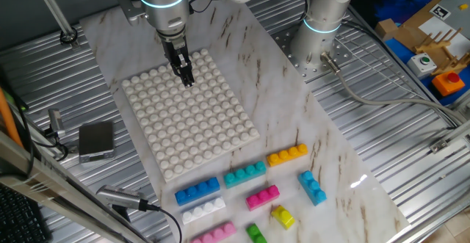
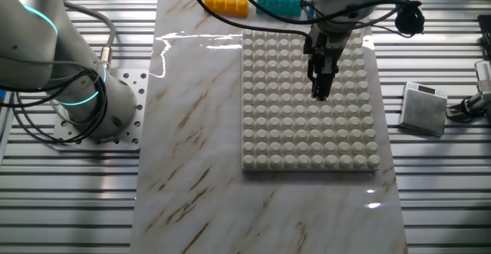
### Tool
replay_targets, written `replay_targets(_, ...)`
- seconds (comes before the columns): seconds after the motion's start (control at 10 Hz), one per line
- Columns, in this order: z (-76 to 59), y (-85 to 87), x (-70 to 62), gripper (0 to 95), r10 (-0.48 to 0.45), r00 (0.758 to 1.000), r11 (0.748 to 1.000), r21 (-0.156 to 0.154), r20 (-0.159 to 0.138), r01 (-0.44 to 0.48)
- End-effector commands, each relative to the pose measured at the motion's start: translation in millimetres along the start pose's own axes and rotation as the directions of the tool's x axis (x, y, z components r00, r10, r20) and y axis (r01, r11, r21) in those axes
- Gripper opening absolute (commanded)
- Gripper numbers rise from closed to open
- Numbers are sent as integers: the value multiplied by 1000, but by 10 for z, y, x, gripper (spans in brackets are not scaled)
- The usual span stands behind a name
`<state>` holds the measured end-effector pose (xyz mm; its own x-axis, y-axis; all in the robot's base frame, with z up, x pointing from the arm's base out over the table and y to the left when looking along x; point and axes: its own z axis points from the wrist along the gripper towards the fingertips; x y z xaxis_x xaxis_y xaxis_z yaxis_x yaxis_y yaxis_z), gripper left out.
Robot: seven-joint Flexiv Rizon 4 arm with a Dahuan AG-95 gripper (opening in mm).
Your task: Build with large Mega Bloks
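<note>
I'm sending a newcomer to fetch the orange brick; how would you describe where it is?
Start at the big white studded baseplate on the marble sheet. Past its edge farthest from the end effector, loose bricks lie in rows. The orange brick ends the nearest row, beside the teal bar, and is the only orange one.

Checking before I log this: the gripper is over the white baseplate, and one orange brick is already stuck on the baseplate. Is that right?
Not quite. The gripper is over the baseplate, but the orange brick lies on the table beside it, as one fixed view shows. No brick is on the baseplate.
</note>
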<state>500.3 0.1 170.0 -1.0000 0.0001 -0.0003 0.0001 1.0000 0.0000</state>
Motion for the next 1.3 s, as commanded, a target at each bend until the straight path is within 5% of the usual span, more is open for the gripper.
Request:
replay_targets(0.1, 0, -1, 2, 0, -63, 998, 998, -16, 2, 63)
replay_targets(1.3, 0, 0, 2, 0, -63, 998, 998, -11, 0, 63)
